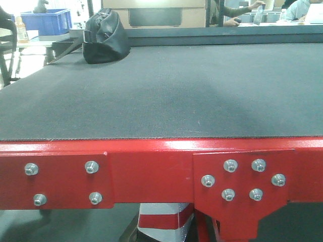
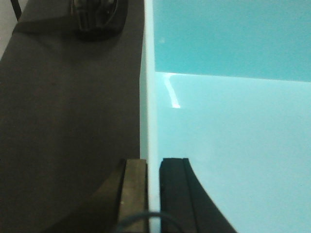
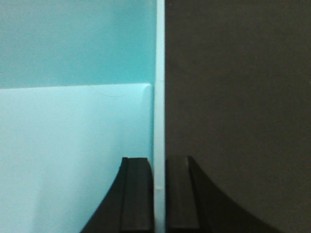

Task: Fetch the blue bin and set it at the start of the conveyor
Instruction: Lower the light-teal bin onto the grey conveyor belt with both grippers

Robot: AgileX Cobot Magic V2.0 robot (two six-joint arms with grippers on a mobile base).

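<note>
The blue bin (image 2: 233,121) fills the right half of the left wrist view, pale aqua with smooth walls. My left gripper (image 2: 153,162) is shut on its left wall rim, one finger inside and one outside. In the right wrist view the blue bin (image 3: 73,121) fills the left half, and my right gripper (image 3: 159,162) is shut on its right wall rim. The conveyor start's dark grey belt (image 1: 161,96) lies behind the red bolted frame (image 1: 151,166). The same belt (image 2: 68,107) shows beside the bin. The bin and both grippers do not show in the front view.
A black bag (image 1: 105,35) lies on the belt at the back left, also seen as the bag (image 2: 97,17) ahead of my left gripper. Dark blue crates (image 1: 45,21) and a bottle (image 1: 21,29) stand beyond the belt's left corner. People (image 1: 242,12) sit behind the far edge.
</note>
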